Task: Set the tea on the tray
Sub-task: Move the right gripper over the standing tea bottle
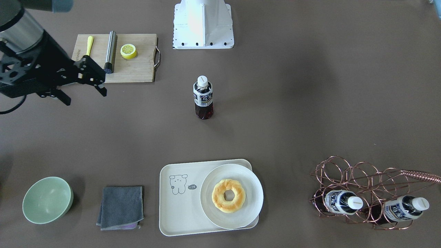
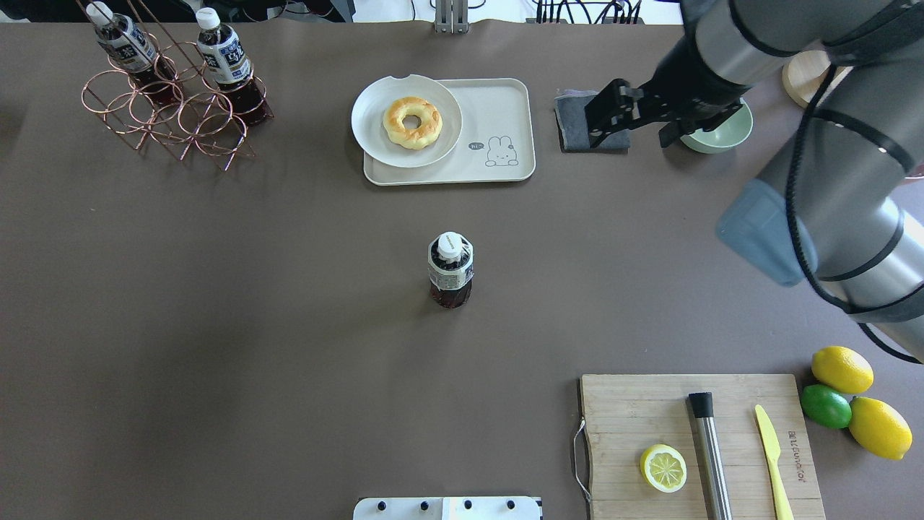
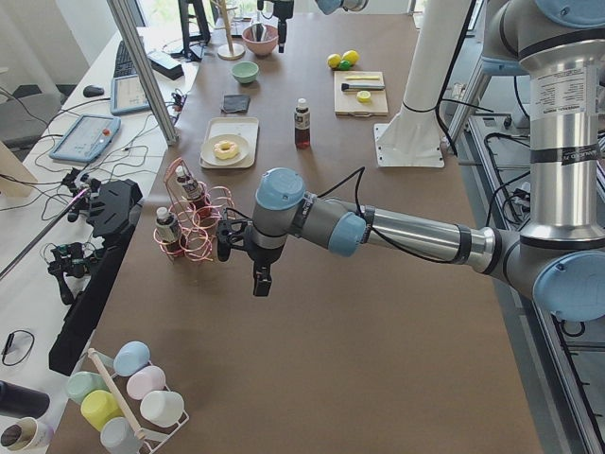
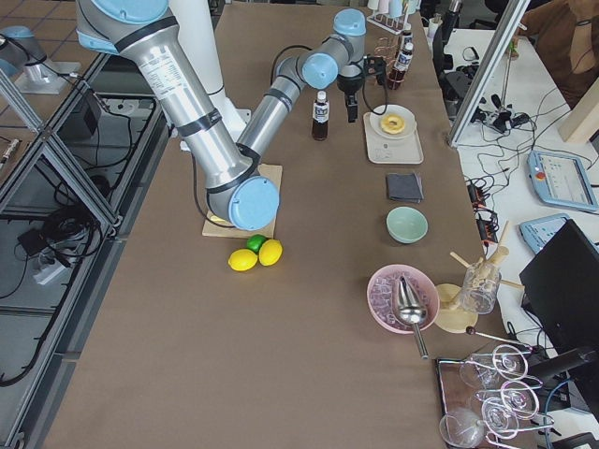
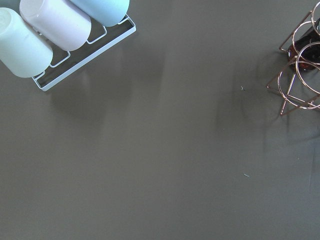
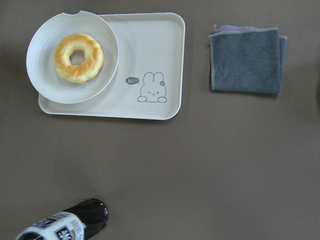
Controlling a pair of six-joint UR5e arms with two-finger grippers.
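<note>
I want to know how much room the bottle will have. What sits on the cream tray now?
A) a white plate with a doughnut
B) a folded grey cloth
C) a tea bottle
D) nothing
A: the plate carrying the doughnut covers one end of the tray, while the tea stands apart on the table.

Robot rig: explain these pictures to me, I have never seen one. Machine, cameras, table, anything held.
The machine is two robot arms at a table, each ending in a two-finger gripper. Four pictures come from fixed cameras: across the table, over the robot's shoulders, at each table end. Two come from wrist cameras. Mid-table stands a small clear plastic bottle of reddish-brown tea. The cream rectangular plastic tray carries a round white plate with a doughnut. Two like bottles sit in a copper wire rack. The right gripper is open and empty; the left gripper hangs near the rack, also open.
</note>
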